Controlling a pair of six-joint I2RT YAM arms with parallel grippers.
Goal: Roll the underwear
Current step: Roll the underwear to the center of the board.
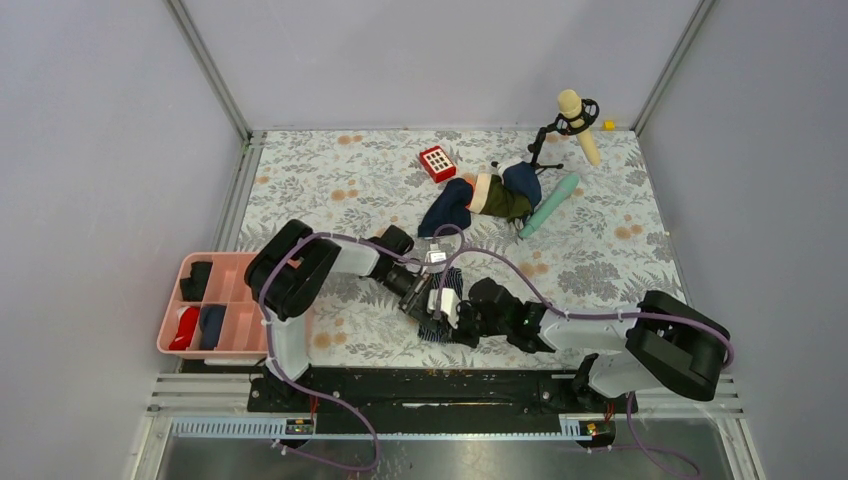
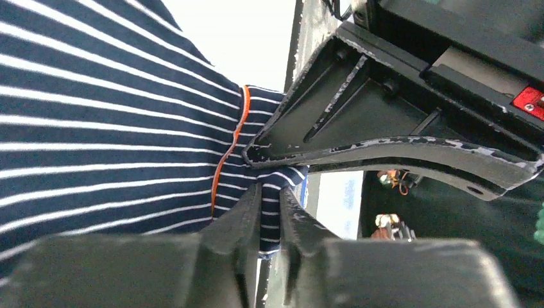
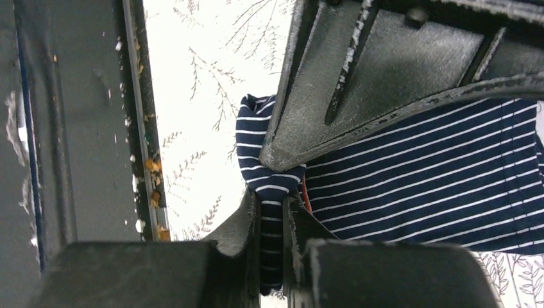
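Tray: the pink tray (image 1: 243, 322) sits well to the left of my left jaws, at the near left of the desk (image 1: 340, 190). Dark pieces and one red piece lie in its compartments.
Left arm: my left arm (image 1: 300, 265) reaches to the right, toward the near middle of the desk.
Left jaws: all but closed. My fingers (image 2: 237, 237) pinch a fold of striped cloth, and only the cloth fills the slit between them.
Underwear: the underwear (image 1: 438, 326) is navy with thin pale stripes and is bunched between my two pairs of jaws, close to the near edge of the desk. In the left wrist view it spreads out to the left of my jaws, with an orange seam (image 2: 228, 154) running down to the pinch.
Right jaws: nearly closed too, just beside my left jaws. These fingers (image 3: 240, 231) grip a gathered edge of the same cloth, and the rest fans out to their right.
Beyond the jaws, well apart: a red box (image 1: 437, 162), then a navy cloth (image 1: 448, 208) touching a green and tan garment (image 1: 497, 197), a teal tube (image 1: 548, 205) and a cream microphone (image 1: 570, 105) on a black stand.
Right arm: my right arm (image 1: 660, 345) comes in from the near right, lying low along the edge of the desk.
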